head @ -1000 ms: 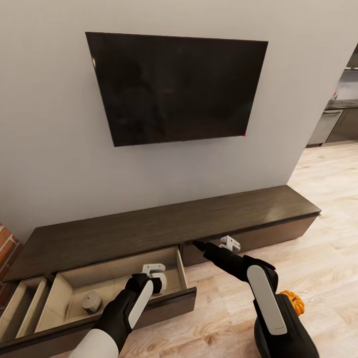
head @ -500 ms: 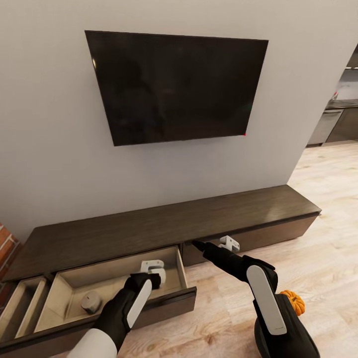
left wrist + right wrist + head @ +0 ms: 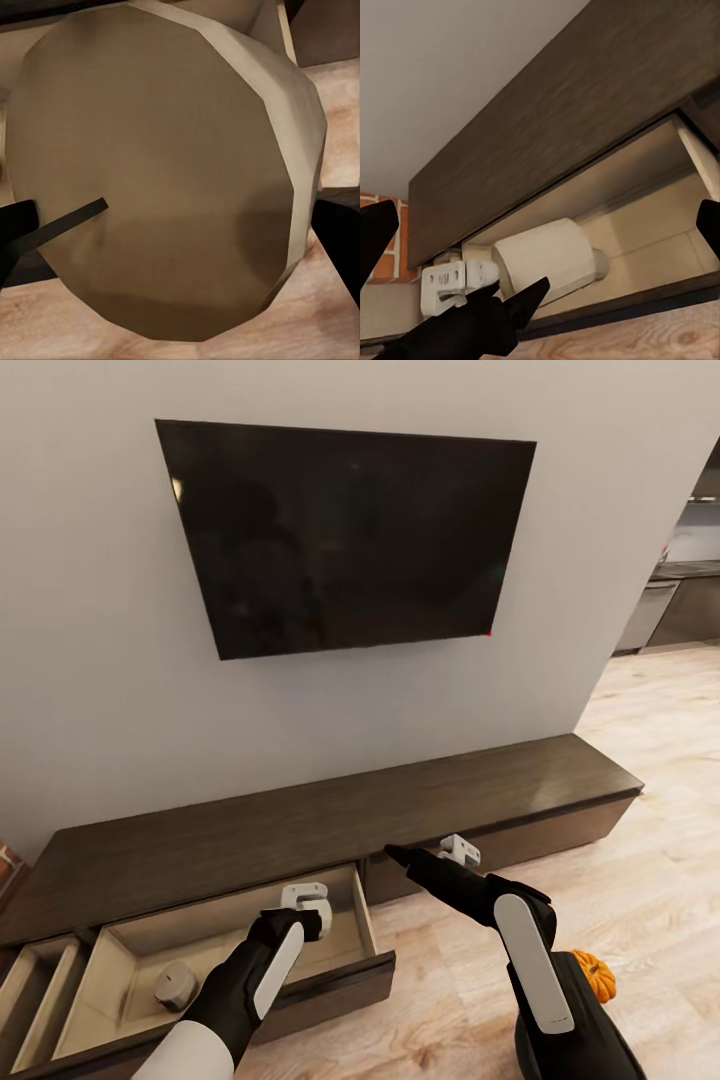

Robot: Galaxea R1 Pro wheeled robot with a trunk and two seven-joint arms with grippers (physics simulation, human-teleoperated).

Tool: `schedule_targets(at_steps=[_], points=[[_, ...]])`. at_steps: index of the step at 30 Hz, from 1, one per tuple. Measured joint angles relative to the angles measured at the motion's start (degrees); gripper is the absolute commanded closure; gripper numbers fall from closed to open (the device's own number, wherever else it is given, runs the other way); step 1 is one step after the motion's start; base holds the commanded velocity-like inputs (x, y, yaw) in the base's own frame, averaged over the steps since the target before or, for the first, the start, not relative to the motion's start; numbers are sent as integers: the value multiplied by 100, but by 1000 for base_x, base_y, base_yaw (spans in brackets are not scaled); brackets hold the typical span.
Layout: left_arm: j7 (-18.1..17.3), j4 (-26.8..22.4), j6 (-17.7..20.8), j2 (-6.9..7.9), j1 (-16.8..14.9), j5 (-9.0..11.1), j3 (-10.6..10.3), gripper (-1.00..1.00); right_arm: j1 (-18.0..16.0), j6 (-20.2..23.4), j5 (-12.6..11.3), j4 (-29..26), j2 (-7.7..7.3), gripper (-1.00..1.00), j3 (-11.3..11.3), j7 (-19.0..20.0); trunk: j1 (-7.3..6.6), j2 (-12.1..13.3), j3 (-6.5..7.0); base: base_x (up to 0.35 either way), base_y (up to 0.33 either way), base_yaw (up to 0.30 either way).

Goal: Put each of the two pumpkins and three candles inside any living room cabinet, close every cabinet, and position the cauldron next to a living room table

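1. A large dark flat screen (image 3: 345, 535) hangs on the pale grey wall above the long, low dark-brown wooden cabinet (image 3: 330, 815); against the earlier head views, both sit a little further left and the brick edge beside the cabinet is almost gone, so the camera has turned, not the furniture.
2. The cabinet's wide pale-lined drawer (image 3: 225, 960) stands pulled out below the cabinet top, with a narrower open compartment (image 3: 40, 1005) on its outer side.
3. The left arm reaches forward and down over that drawer; its black left pincer (image 3: 306, 901) is clenched on a pale beige cylindrical candle (image 3: 551, 259), held above the drawer's inner end, as half a second ago.
4. The right arm stretches forward beside the cabinet's closed front, its black right pincer (image 3: 460, 850) just in front of that panel; its fingers are parted wide.
5. A second pale round candle (image 3: 175, 986) lies on the drawer floor, well apart from the held one.
6. A small orange ribbed pumpkin (image 3: 595, 972) rests on the light wooden floor in front of the cabinet, half hidden behind the right forearm.
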Motion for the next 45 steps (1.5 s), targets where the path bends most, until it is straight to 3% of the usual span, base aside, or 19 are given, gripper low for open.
schedule_targets(at_steps=[14,28,33,36,39,41,45], points=[[-1,0,-3,0,0,-7,-9,100,0,-6,6,1,33,-100,10,-6,1,0,0,23,0,0],[17,4,79,8,-15,-117,0,100,0,-16,28,18,34,-100,23,-6,308,-560,-251,0,0,0],[23,2,83,115,-41,-140,8,100,0,2,22,-2,4,-100,22,74,418,-761,-341,0,0,0],[26,14,80,155,-78,-123,9,100,31,-1,15,-43,-17,-100,-5,600,484,-881,-395,0,0,0],[30,23,78,170,-85,-122,9,100,246,-26,-59,-76,-92,-100,-146,1569,550,-1002,-449,0,0,0],[33,25,75,173,-87,-120,10,100,308,-32,-45,-80,-214,-100,-339,2122,594,-1082,-485,0,0,0],[36,26,72,176,-87,-119,10,100,414,-50,-30,-83,-383,-100,-804,2862,681,-1242,-557,0,0,0]])
